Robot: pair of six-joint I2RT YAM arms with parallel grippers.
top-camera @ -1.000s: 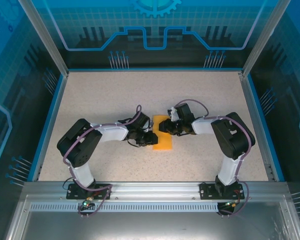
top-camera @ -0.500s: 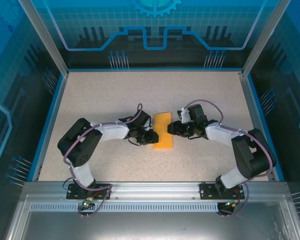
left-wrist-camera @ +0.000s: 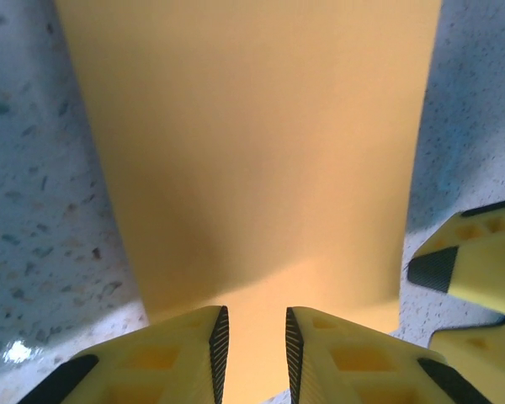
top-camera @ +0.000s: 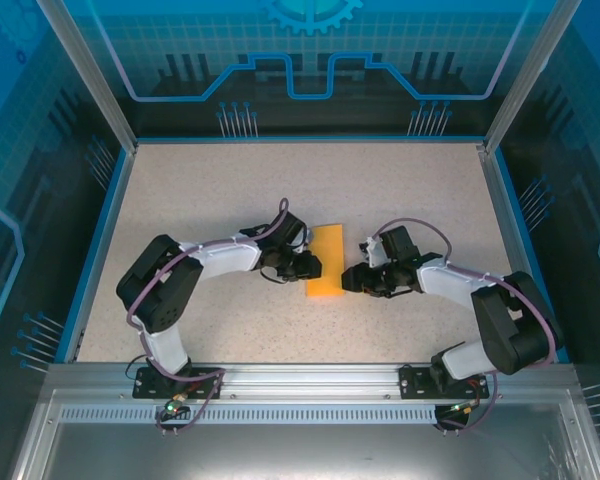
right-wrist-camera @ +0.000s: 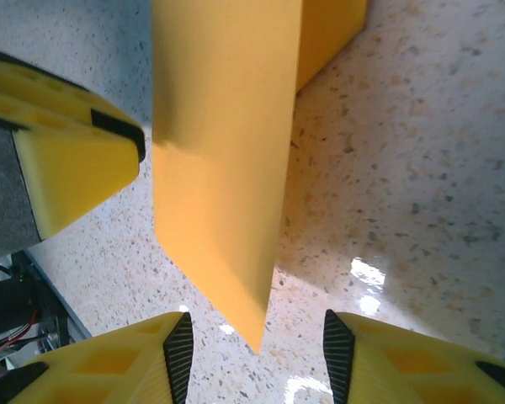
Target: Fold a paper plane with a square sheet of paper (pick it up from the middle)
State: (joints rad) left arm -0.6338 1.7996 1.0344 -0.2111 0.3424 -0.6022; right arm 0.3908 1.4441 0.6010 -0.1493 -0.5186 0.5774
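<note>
The square sheet of paper (top-camera: 326, 260) lies folded into a narrow orange-yellow strip in the middle of the table. My left gripper (top-camera: 308, 267) is at its left edge. In the left wrist view the paper (left-wrist-camera: 252, 143) runs under and between the fingers of that gripper (left-wrist-camera: 252, 324), whose jaws stand a narrow gap apart, not clamped. My right gripper (top-camera: 350, 281) is just right of the strip's near end, apart from it. In the right wrist view the paper (right-wrist-camera: 223, 151) has a corner pointing into the wide gap of the open right gripper (right-wrist-camera: 252, 353).
The speckled beige tabletop (top-camera: 230, 190) has a blue rim and frame posts around it. The left fingertips (right-wrist-camera: 67, 151) sit close beside the paper in the right wrist view. The right fingertips (left-wrist-camera: 454, 265) show at the paper's right edge in the left wrist view.
My right gripper has pulled off the paper to the right and toward the near side, and its jaws have widened. My left gripper has shifted slightly away along the strip's left edge.
</note>
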